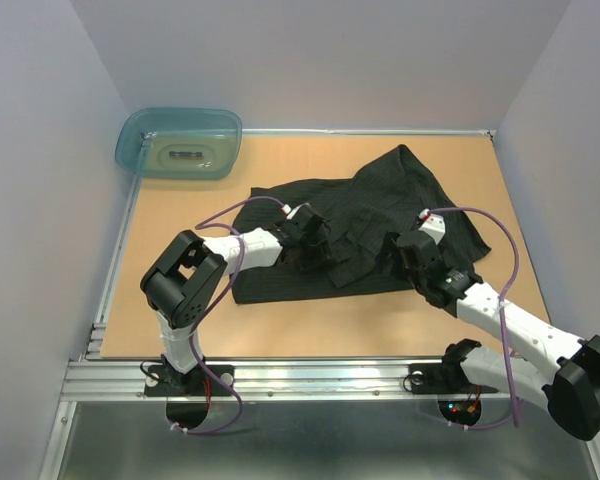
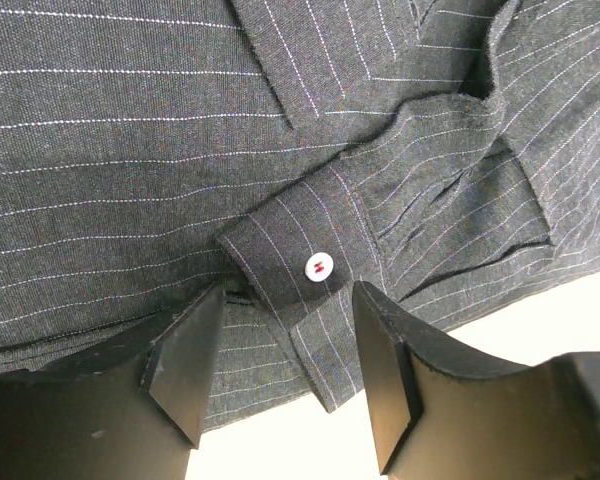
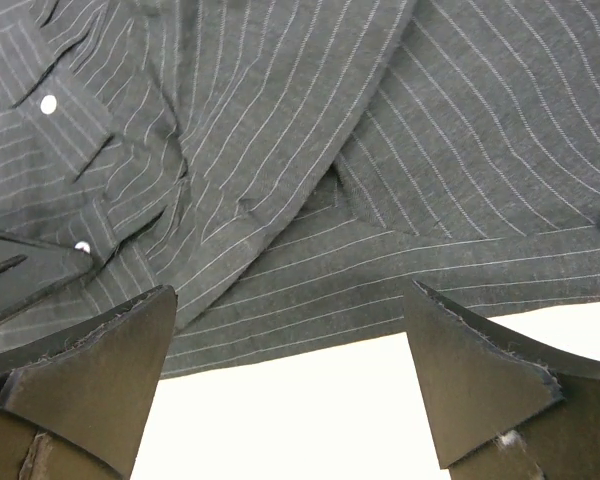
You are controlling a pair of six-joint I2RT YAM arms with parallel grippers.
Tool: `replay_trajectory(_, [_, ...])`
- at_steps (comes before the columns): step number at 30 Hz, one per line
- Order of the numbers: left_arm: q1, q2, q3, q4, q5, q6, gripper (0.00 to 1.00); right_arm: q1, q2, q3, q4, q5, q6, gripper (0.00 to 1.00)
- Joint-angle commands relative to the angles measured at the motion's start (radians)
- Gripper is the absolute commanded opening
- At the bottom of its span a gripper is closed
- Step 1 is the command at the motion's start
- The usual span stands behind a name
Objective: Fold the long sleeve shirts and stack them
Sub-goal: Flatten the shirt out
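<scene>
Both pincers sit closest in the wrist views: the left pincer (image 2: 290, 295) has its fingers parted to a middling gap either side of a sleeve cuff, gripping nothing, and the right pincer (image 3: 290, 292) is spread wide over the shirt's near edge with only cloth and bare board below it. Largest of all, the tan tabletop (image 1: 140, 316) is walled on the left, right and far sides, with bare room to the left of the garment and along the near strip. That looks the best place to drag and flatten cloth. On it, centre to right, lies the long sleeve shirt (image 1: 380, 190), dark with thin pinstripes, rumpled and lying over itself, its right side near the tabletop's right edge, so there is little room to swing a sleeve out that way. I judge it light, limp and not slippery: it will sag from any single hold, so a pinch on doubled, stitched parts should carry better than one on the open body. A translucent teal tub (image 1: 180, 143) sits in the far left corner, well apart. Smaller, the cuff (image 2: 300, 240) is stiffer cloth and lies flat between the left fingers, a fair place to take hold. Its pale button (image 2: 319, 265) faces up, just beyond the fingertips.
</scene>
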Motion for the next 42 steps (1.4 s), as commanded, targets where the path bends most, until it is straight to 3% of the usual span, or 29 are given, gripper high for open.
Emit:
replay_trajectory(1, [-0.005,0.027,0.039,0.005,-0.016,0.016,0.64,-0.031,-0.004,-0.019,0.006,-0.001,0.028,1.00])
replay_trajectory(14, [-0.005,0.048,0.067,-0.014,-0.062,0.031,0.63,-0.155,0.025,-0.079,0.008,-0.122,0.049,0.99])
replay_trajectory(18, [-0.005,0.047,0.082,-0.018,-0.062,0.031,0.58,-0.184,0.054,-0.091,0.008,-0.156,0.042,0.99])
replay_trajectory(24, [-0.005,0.039,0.105,-0.026,-0.067,0.039,0.48,-0.203,0.102,-0.099,0.016,-0.191,0.043,0.99])
replay_trajectory(38, [-0.005,0.022,0.134,-0.035,-0.067,0.050,0.48,-0.212,0.102,-0.103,0.020,-0.202,0.036,0.98])
replay_trajectory(42, [-0.005,0.045,0.137,-0.034,-0.060,0.051,0.43,-0.214,0.088,-0.105,0.020,-0.199,0.036,0.98])
